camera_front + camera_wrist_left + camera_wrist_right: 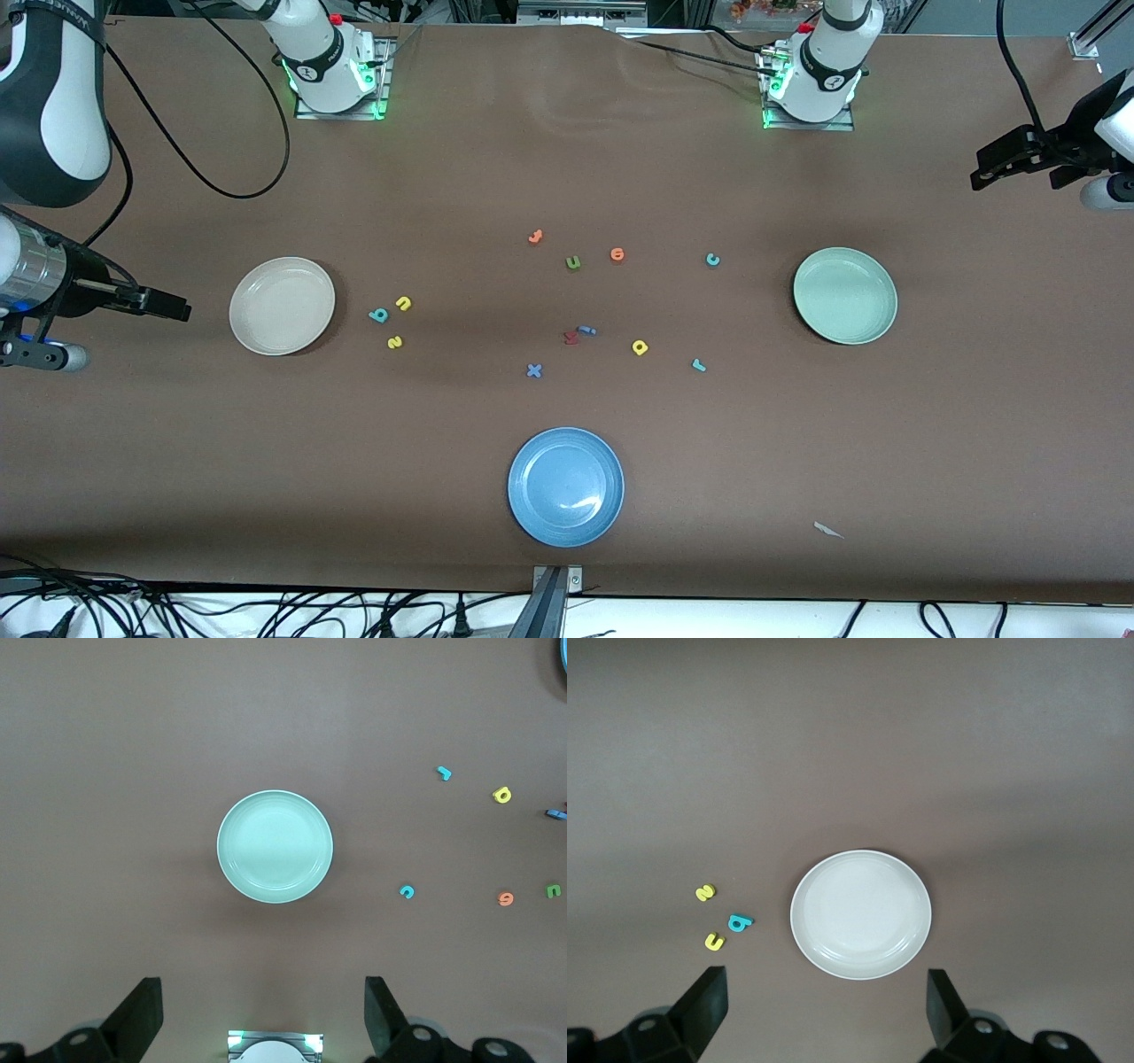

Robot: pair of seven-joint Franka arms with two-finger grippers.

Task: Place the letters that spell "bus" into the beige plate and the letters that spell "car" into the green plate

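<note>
The beige plate [282, 306] [860, 914] lies toward the right arm's end of the table. Beside it are the teal "b" [379, 315] [740, 922], yellow "u" [403, 303] [714, 942] and yellow "s" [395, 342] [705, 893]. Toward the left arm's end lies the green plate [844, 295] [275, 846], with nothing in it. The teal "c" [712, 260] [407, 892], teal "r" [699, 364] [444, 773] and yellow "a" [640, 347] [501, 795] rest on the table nearby. My right gripper [173, 306] [824, 1005] hangs open high over the table's end by the beige plate. My left gripper [983, 173] [262, 1014] hangs open over its own end.
A blue plate [565, 486] sits nearest the front camera. Mid-table lie an olive "u" [573, 262], two orange letters [617, 255], a red letter [570, 338], a blue "i" [586, 330] and a blue "x" [533, 370]. A paper scrap [828, 530] lies near the front edge.
</note>
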